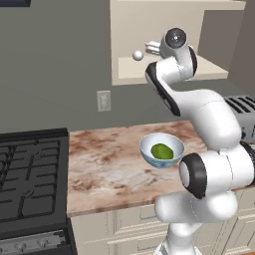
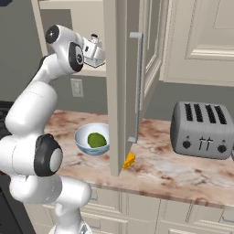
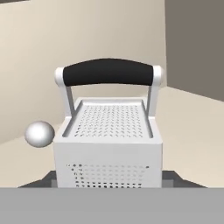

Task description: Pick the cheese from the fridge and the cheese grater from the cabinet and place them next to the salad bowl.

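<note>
**Gripper at the grater, cheese already down**

Left base view: the white arm reaches up into the cream open wall cabinet (image 1: 172,74), its wrist hiding the grater; a small white ball (image 1: 138,56) sits on the shelf just beside it. The round pale-blue-tinted salad bowl (image 1: 162,149) with its green lump stands on the marbled bench (image 1: 104,169).

Right base view: the small orange-yellow cheese wedge (image 2: 129,161) lies on the bench near the bowl, partly behind a cabinet panel. The gripper (image 2: 93,51) is at the shelf with the grater.

Hand view: the small white cheese grater (image 3: 109,140) with its dark handle stands upright, close in, between the dark fingertips (image 3: 51,179). Whether the gripper is closed on it I cannot tell.

Risk: a shallow or off-centre pinch could let the tapering body slip or tip, and a sideways pull could nudge the ball off the shelf.
</note>
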### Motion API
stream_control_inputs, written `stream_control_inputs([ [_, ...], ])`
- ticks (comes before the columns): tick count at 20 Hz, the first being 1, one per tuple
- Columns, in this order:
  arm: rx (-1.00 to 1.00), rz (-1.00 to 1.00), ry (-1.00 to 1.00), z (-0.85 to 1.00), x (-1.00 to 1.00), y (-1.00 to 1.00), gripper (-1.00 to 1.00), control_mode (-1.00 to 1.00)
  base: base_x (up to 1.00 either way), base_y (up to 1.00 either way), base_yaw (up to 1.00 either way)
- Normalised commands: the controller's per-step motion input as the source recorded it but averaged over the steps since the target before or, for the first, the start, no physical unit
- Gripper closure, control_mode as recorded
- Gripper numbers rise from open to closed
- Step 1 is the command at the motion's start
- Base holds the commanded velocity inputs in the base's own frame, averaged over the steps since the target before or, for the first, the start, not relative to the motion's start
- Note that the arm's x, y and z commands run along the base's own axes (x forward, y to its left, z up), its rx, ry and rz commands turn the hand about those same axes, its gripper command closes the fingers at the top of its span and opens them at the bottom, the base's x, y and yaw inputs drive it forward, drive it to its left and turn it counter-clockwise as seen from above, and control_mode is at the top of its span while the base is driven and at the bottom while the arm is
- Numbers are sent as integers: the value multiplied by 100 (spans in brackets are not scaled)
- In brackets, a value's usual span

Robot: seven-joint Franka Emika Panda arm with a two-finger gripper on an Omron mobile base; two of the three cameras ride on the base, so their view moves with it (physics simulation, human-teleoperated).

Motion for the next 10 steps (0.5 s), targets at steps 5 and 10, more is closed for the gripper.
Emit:
stream_control_inputs([
  [5, 0, 0, 0, 2, -74, 0, 100, -100, 0, 0, 0],
  [10, 0, 4, 3, 0, -77, 7, 100, -100, 0, 0, 0],
])
